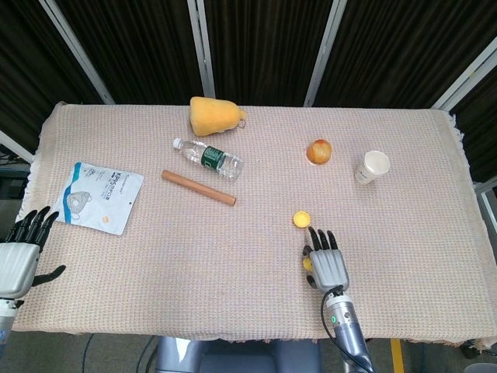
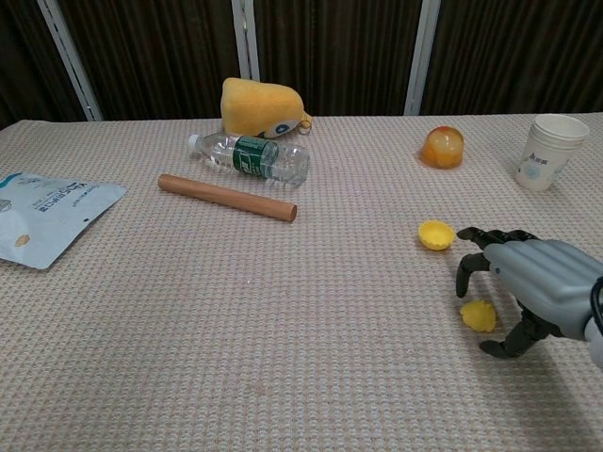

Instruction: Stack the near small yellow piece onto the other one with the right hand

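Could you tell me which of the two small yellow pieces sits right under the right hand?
The near yellow piece, close to the table's front edge, sits under the curled fingers of the right hand. The far yellow piece, an open cup shape, lies clear beyond the fingertips.
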